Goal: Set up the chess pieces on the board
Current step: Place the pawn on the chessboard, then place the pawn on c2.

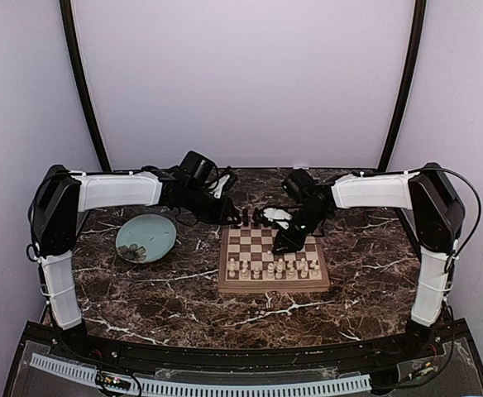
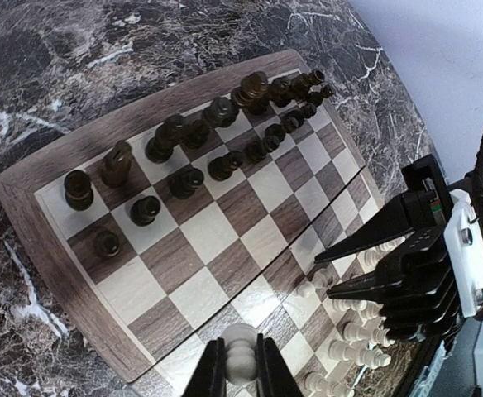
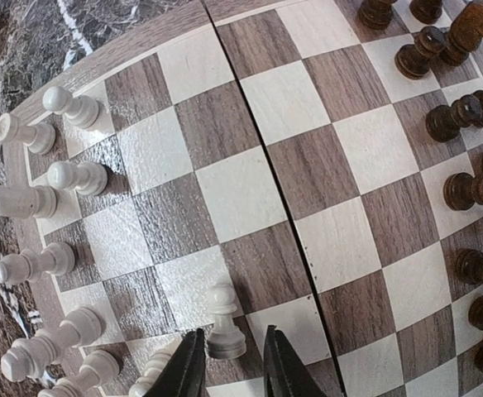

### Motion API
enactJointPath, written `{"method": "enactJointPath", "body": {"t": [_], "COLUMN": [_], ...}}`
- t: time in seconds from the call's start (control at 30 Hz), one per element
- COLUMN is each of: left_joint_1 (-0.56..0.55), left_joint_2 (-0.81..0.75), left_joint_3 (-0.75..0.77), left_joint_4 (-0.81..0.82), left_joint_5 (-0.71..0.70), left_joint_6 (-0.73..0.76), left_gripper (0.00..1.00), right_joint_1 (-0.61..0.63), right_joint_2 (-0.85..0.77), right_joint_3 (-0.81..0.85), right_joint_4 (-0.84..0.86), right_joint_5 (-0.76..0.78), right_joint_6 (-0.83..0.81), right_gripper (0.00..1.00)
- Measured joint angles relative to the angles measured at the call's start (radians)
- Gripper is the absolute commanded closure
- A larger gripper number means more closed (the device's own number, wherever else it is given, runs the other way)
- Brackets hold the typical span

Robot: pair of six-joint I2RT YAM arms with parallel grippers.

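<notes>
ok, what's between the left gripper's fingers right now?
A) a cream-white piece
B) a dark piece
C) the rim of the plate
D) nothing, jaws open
A: the left wrist view shows the left gripper shut on a cream-white piece, with its rounded top showing between the two fingers.

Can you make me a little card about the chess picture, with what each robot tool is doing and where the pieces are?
board: between the two arms
dark pieces: two rows on the far side
white pieces: lined up on the near side
left tool: shut on a white piece
right tool: open around a white pawn lying on the board
plate: left of the board
</notes>
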Motion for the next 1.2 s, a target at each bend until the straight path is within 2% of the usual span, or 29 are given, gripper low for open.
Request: {"method": "enactJointPath", "body": {"t": [0.17, 0.3, 0.6, 0.87, 1.2], "left_joint_1": [-0.096, -0.153, -0.199, -0.276, -0.283], "left_joint_2": [0.0, 0.0, 0.021, 0.126, 0.21], "left_joint_3": [0.068, 0.104, 0.145, 0.235, 0.301], "left_joint_4": [-0.078, -0.121, -0.179, -0.259, -0.355], "left_joint_5": [-0.131, -0.181, -0.238, -0.287, -0.309], "left_joint_6": [0.098, 0.149, 0.278, 0.408, 0.481], "left_gripper": [0.91, 0.91, 0.91, 0.91, 0.91], "right_joint_1": [-0.019, -0.069, -0.219, -0.278, -0.278], "right_joint_2": [-0.009, -0.074, -0.371, -0.37, -0.363], "right_joint_3": [0.0, -0.003, -0.176, -0.229, -0.24], "right_joint_4": [-0.003, -0.019, 0.056, 0.086, 0.099], "right_joint_5": [-0.014, -0.052, -0.142, -0.174, -0.195], "right_joint_6": [0.006, 0.006, 0.022, 0.028, 0.02], "right_gripper": [0.7, 0.69, 0.67, 0.67, 0.67]}}
